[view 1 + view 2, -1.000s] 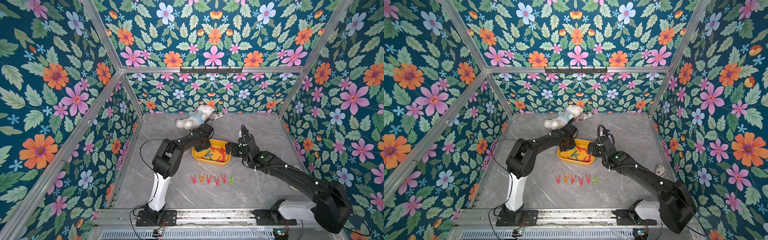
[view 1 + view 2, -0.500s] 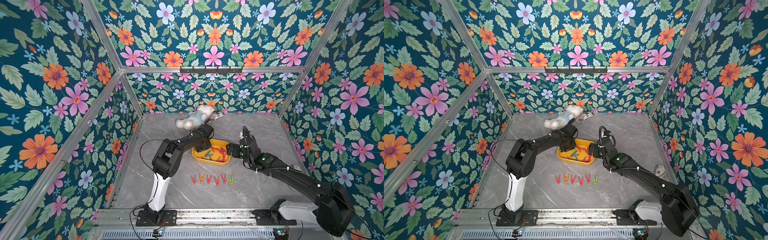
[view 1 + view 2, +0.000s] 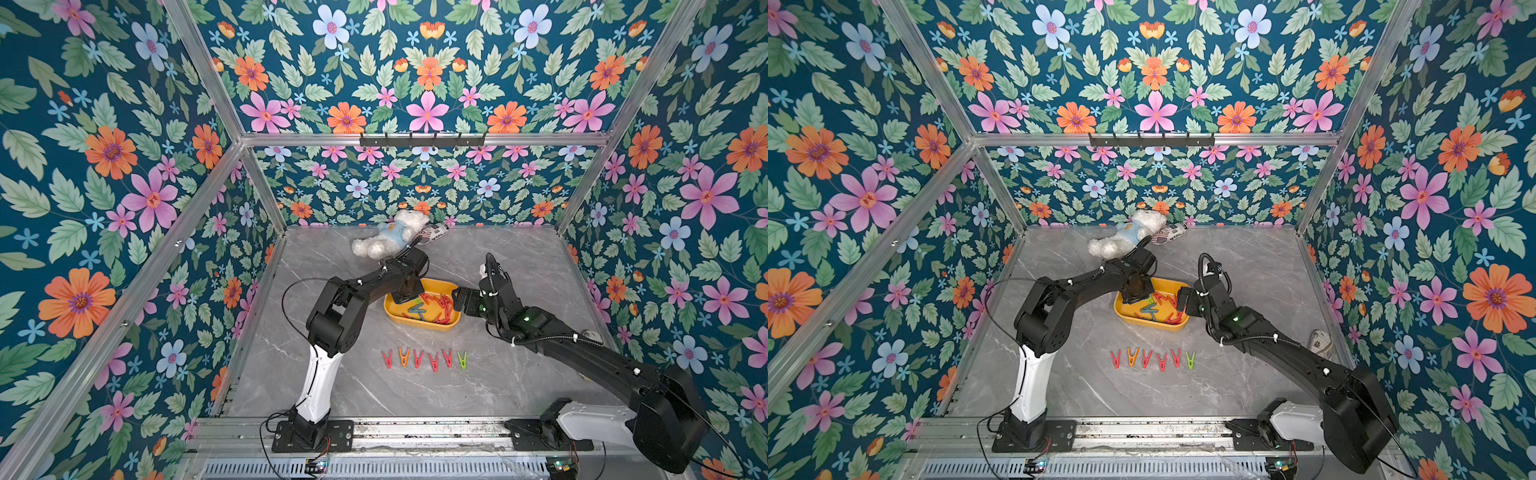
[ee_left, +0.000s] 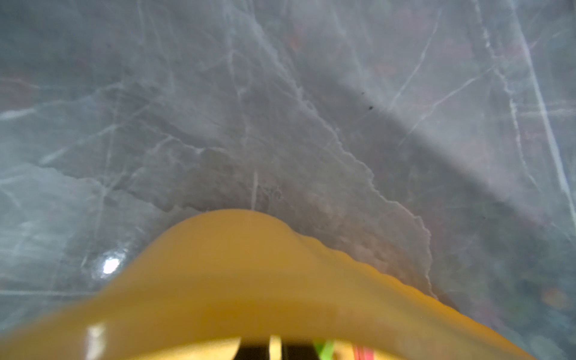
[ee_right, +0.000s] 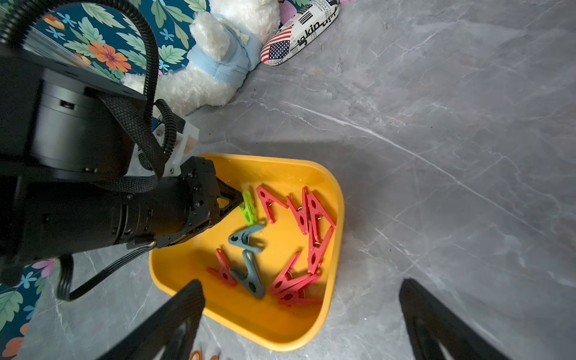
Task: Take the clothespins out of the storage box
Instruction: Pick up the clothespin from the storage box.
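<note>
In both top views the storage box [image 3: 419, 326] [image 3: 1150, 324] sits near the middle of the grey marbled tabletop [image 3: 519, 374] [image 3: 1246, 374], with a loose heap of clothespins [image 3: 436, 309] [image 3: 1165, 309] inside it, mostly red. Nearer the arm bases, well apart from the box, a row of six clothespins [image 3: 424, 358] [image 3: 1152, 358] lies side by side on the tabletop (four red, one orange, one green). The left end effector [image 3: 409, 299] [image 3: 1138, 297] reaches down into the box's left end. The right end effector [image 3: 459, 299] [image 3: 1181, 305] hangs just beside the box's right end. A white teddy bear [image 3: 386, 241] [image 3: 1125, 239] lies by the back wall.

The left wrist view is blurred: the box's yellow rim [image 4: 233, 280] fills the lower part, with tabletop [image 4: 280, 109] beyond.

In the right wrist view the left end effector [image 5: 240, 199] has its jaws together, the tips touching the end of a green clothespin [image 5: 248, 207] inside the box [image 5: 280, 330]; whether the pin is actually pinched cannot be told. Two grey-blue clothespins [image 5: 249, 274] and several red ones lie around it. The right end effector [image 5: 300, 283] has its fingers [image 5: 187, 305] spread wide apart, holding nothing.
</note>
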